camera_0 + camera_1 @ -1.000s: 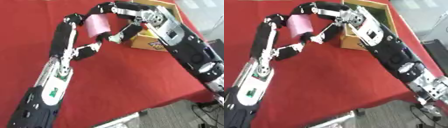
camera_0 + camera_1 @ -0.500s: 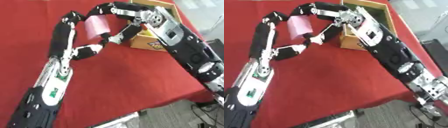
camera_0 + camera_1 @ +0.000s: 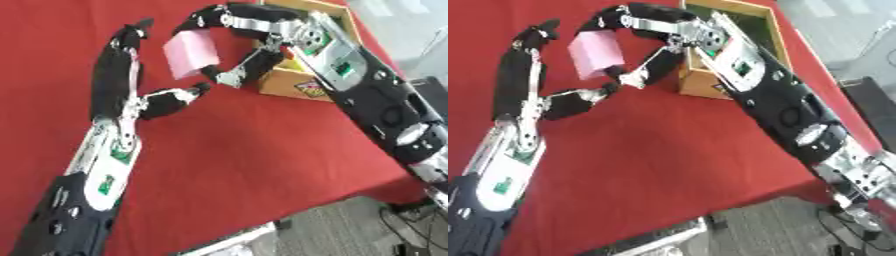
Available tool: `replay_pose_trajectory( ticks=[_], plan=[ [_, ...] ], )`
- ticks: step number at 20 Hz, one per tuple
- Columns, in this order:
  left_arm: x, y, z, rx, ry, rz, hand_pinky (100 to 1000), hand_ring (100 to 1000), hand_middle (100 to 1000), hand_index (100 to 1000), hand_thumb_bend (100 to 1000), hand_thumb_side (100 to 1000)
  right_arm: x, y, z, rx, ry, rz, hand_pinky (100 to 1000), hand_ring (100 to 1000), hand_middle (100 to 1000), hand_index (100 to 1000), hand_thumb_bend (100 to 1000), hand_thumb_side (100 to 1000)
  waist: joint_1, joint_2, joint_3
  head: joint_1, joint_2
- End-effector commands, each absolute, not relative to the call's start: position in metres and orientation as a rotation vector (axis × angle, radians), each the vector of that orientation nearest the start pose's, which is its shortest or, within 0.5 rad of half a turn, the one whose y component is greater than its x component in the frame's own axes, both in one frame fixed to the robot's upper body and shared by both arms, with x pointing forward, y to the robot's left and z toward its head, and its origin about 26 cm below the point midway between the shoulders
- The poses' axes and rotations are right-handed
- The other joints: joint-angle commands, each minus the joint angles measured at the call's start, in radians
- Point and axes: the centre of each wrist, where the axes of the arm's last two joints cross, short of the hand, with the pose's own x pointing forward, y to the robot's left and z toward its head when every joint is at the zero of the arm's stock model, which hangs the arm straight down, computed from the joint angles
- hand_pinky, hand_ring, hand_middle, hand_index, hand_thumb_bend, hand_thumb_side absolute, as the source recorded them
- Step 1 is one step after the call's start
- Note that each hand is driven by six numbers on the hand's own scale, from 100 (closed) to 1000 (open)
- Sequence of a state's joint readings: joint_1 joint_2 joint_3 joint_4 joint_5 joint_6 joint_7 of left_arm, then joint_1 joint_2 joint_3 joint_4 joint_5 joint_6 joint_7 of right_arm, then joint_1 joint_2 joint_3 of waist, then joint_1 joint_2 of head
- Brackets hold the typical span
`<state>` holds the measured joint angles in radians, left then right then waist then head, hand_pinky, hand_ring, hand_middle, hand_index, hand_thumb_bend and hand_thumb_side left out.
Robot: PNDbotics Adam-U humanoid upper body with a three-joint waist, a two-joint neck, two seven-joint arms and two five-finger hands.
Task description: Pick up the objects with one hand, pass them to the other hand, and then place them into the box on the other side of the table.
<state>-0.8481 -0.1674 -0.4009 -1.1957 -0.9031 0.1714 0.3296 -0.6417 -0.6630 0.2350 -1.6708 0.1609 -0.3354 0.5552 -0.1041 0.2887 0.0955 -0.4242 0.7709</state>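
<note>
The pink block (image 3: pixel 192 53) is in the upper middle of the frame, above the red table (image 3: pixel 227 170) and just to the left of the wooden box (image 3: pixel 756 30). It looks like a light, soft piece, maybe foam or sponge, with flat faces and no shine, so I judge it will not slip easily and will not break, but it may squash if pressed too much. The best place to take it is across two opposite flat faces, near the middle. The right hand (image 3: pixel 249 47) comes in from the upper right and is curled around the block: its fingers arch over the top edge and its thumb reaches to the lower right corner, so the block is pinched between them. The left hand (image 3: pixel 131 75) stands at the upper left with fingers bent at the tips and spread wide; the tip of its thumb is just beside the right thumb under the block, and I cannot tell if they touch. It holds nothing.
</note>
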Motion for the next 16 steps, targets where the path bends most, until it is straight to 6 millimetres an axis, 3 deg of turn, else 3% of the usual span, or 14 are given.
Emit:
replay_pose_trajectory(
  ticks=[1,2,3,4,7,10,16],
  plan=[
    [0.379,-0.019,0.165,0.716,-2.191,-0.817,763,760,685,890,879,429,0.365,-0.270,0.260,-0.263,-2.041,1.671,854,866,461,628,100,144,0.001,-0.016,-0.002,-0.005,-0.001],
    [0.379,-0.019,0.165,0.716,-2.190,-0.813,762,760,684,889,861,426,0.365,-0.270,0.260,-0.263,-2.044,1.666,855,867,462,629,100,142,0.001,-0.016,-0.003,-0.005,-0.001],
    [0.379,-0.018,0.165,0.715,-2.190,-0.808,762,759,684,888,845,426,0.364,-0.271,0.262,-0.262,-2.049,1.660,855,867,463,630,100,202,0.001,-0.016,-0.005,-0.005,-0.001],
    [0.380,-0.017,0.164,0.717,-2.190,-0.800,762,759,684,888,833,428,0.363,-0.273,0.264,-0.265,-2.059,1.647,856,868,462,630,100,129,0.003,-0.016,-0.008,-0.004,-0.001],
    [0.381,-0.004,0.162,0.733,-2.192,-0.772,760,755,678,884,765,424,0.356,-0.288,0.278,-0.276,-2.107,1.563,861,871,464,633,100,119,0.015,-0.020,-0.018,0.007,-0.005],
    [0.383,0.022,0.159,0.771,-2.185,-0.761,759,755,677,880,716,425,0.346,-0.316,0.294,-0.301,-2.129,1.416,870,880,468,640,100,172,0.040,-0.028,-0.021,-0.002,-0.029],
    [0.378,0.088,0.170,0.856,-2.155,-0.709,758,753,665,869,685,474,0.330,-0.362,0.310,-0.356,-2.104,1.200,879,891,474,649,100,304,0.096,-0.041,-0.014,-0.084,-0.072]
  ],
)
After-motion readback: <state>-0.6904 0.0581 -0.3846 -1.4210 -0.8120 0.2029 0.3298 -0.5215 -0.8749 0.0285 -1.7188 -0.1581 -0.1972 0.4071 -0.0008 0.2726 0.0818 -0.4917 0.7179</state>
